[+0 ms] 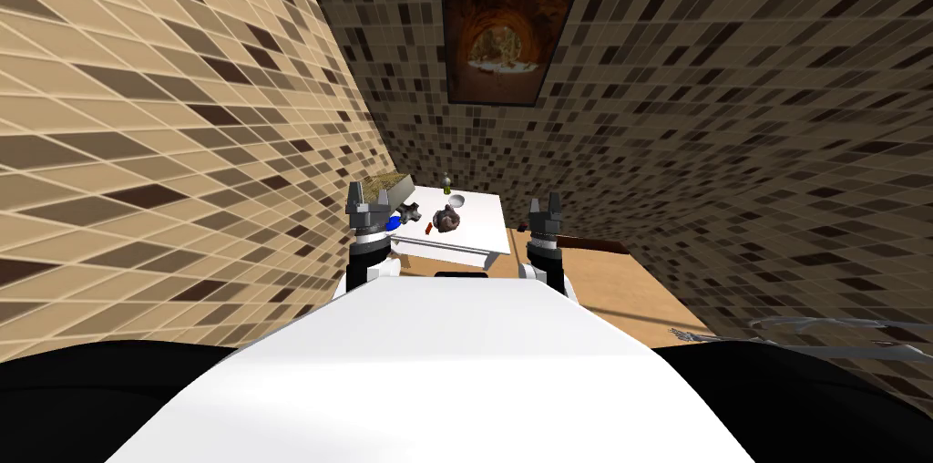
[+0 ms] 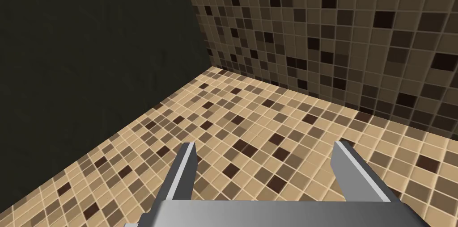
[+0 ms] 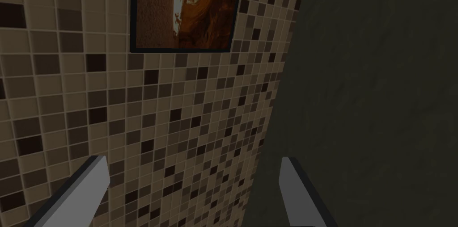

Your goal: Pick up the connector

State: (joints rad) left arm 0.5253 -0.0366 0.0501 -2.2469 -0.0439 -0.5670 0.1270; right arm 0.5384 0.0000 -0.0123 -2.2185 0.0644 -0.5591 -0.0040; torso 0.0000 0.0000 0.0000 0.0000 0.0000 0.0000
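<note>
Dark grey connector [image 1: 413,210] sits near the white table's [image 1: 478,216] left edge, beside the left gripper [image 1: 367,198]. The right gripper [image 1: 545,205] is past the right edge. Both grippers' fingers are spread wide.

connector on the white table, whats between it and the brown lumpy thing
In the head view, a small red object lies on the table between the dark grey connector and the brown lump, slightly toward the table's near edge.

cluttered table [image 1: 478,231] hemmed by walls [image 1: 182,120]
</note>
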